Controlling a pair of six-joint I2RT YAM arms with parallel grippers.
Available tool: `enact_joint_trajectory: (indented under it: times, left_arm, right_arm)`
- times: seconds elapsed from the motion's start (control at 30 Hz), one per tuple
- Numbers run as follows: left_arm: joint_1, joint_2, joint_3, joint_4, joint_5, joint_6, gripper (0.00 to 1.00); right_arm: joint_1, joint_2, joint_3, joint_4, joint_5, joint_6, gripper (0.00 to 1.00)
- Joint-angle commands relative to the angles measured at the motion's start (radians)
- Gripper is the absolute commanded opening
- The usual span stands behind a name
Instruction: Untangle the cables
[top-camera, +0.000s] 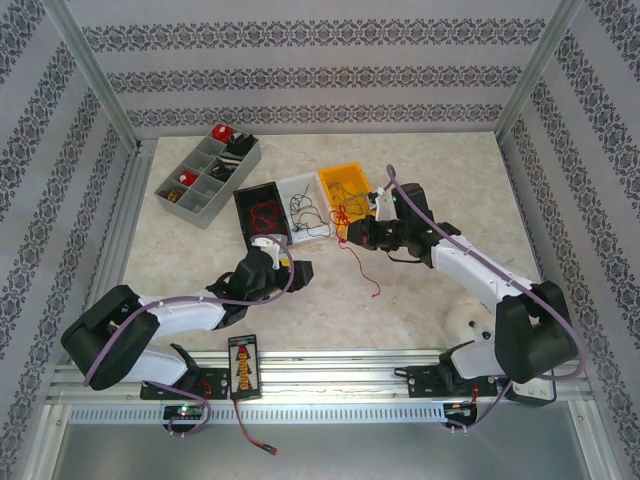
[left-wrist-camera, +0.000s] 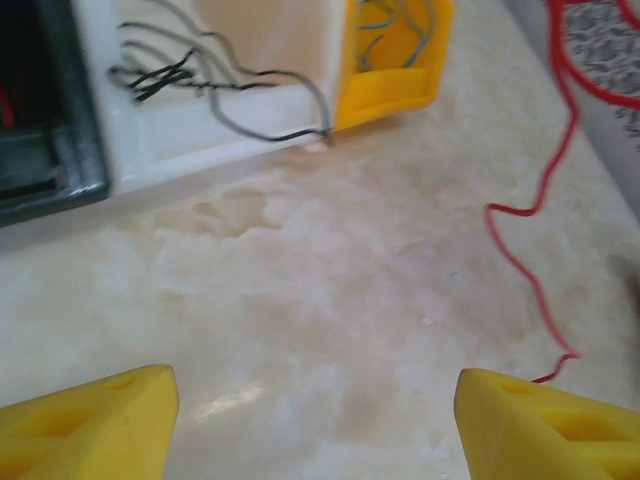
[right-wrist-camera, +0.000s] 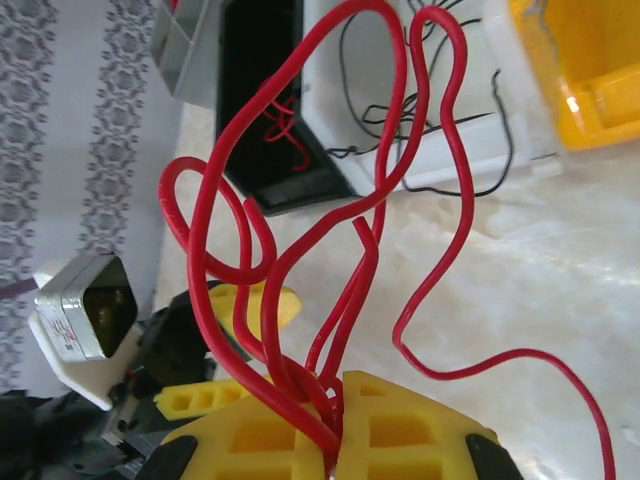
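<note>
Several red cables (right-wrist-camera: 350, 300) pinched in R gripper (right-wrist-camera: 335, 420), jaws clamped tight on the bunch. Loops fan away from it toward the bins, one strand trailing across the table (top-camera: 180, 250) toward the near edge. L gripper (left-wrist-camera: 315, 385) spread wide, nothing in it, over bare table just short of white bin (left-wrist-camera: 150, 150). Black cables (left-wrist-camera: 160, 80) lie in that bin, more red in black bin (top-camera: 240, 215). Card (top-camera: 242, 365) on near rail, print too small to read. Beige marbled table, patterned walls, alu frame.
</note>
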Motion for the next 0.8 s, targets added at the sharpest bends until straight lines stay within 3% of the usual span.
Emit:
enact_joint_trajectory:
  times: [0.0,0.5,0.77]
  left_arm:
    - [-0.021,0.015,0.007,0.157,0.071,0.061,0.74]
    - [-0.035,0.263,0.189,0.342,0.168,0.088,0.71]
    - [-0.034,0.335,0.258,0.333,0.083,0.145,0.55]
  right_arm:
    - [-0.001,-0.013,-0.013,0.066,-0.099,0.096,0.0]
    - [-0.001,-0.03,-0.031,0.205,-0.213,0.242,0.0]
    - [-0.002,-0.067,-0.052,0.23,-0.263,0.273,0.0]
